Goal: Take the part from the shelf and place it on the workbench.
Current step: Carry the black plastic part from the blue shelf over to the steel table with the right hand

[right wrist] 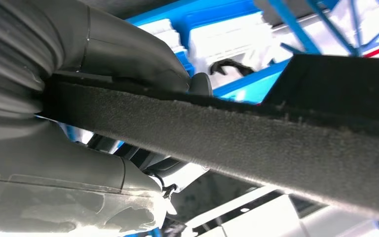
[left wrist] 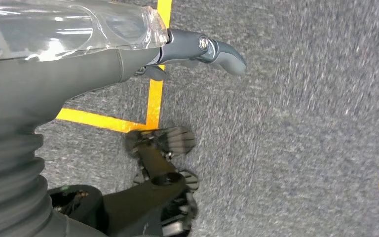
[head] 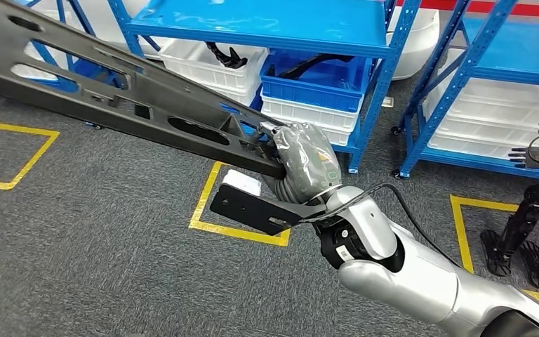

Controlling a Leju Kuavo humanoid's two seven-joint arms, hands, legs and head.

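Note:
A long black plastic part (head: 112, 91) with several cut-out slots stretches from the upper left down to the middle of the head view, held in the air above the carpet. My right hand (head: 307, 165), wrapped in clear film, grips its lower end. In the right wrist view the part (right wrist: 256, 143) crosses as a rough dark bar with my right hand (right wrist: 79, 138) closed around it. My left hand (left wrist: 128, 54) hangs over the grey carpet, a finger (left wrist: 217, 49) stretched out and nothing held.
Blue shelves (head: 267, 28) stand ahead with white bins (head: 210, 63) and a blue bin (head: 316, 84) holding dark parts. A second blue shelf (head: 477, 63) is at right. Yellow floor lines (head: 242, 228) mark squares on the grey carpet. Dark robot legs stand at right.

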